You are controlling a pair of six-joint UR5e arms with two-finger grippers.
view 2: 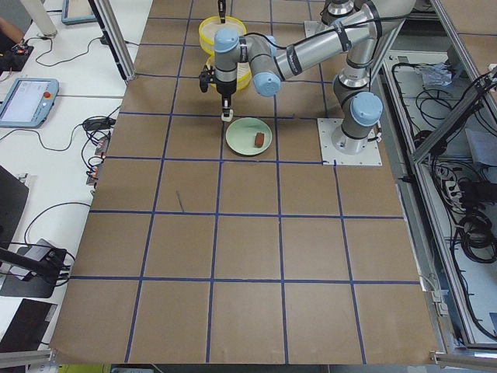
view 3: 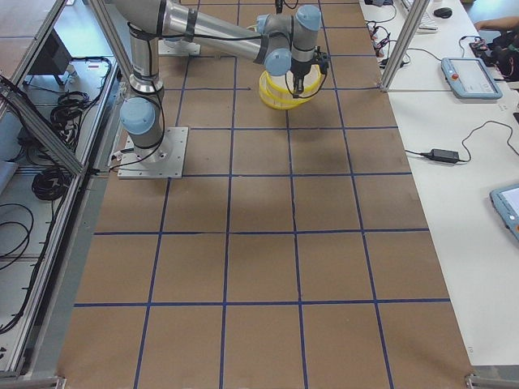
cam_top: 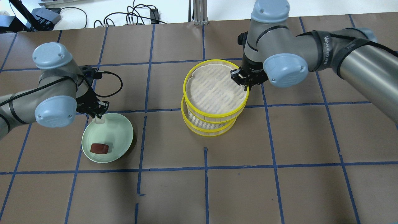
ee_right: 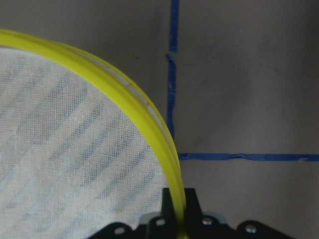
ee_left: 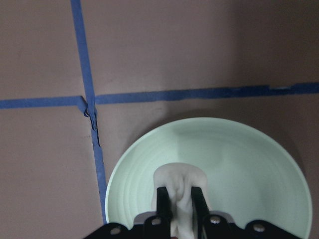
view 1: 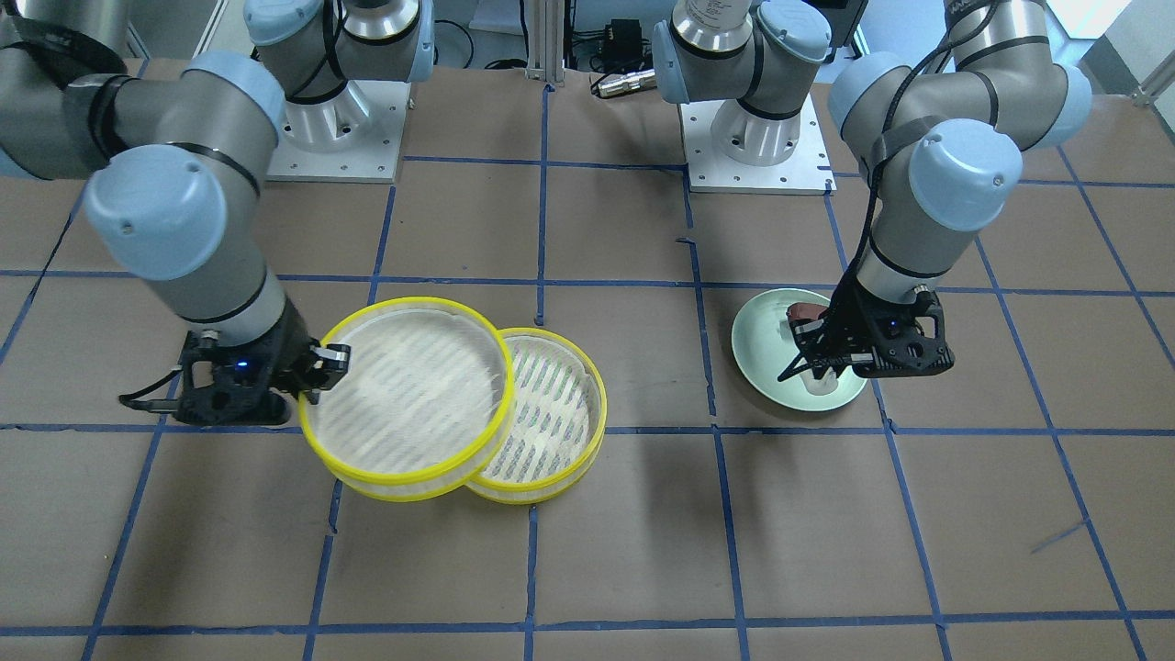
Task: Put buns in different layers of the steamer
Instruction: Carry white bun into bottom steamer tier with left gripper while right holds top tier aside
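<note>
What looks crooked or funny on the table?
The top steamer tray sits off-centre, only partly over the bottom tray, so the stack looks crooked. The right pincer is pinching its yellow rim. Nothing is spilled or broken.

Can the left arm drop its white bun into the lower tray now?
Probably not cleanly: the upper tray, clamped by the right gripper, covers most of the lower tray, leaving a crescent open.
</note>
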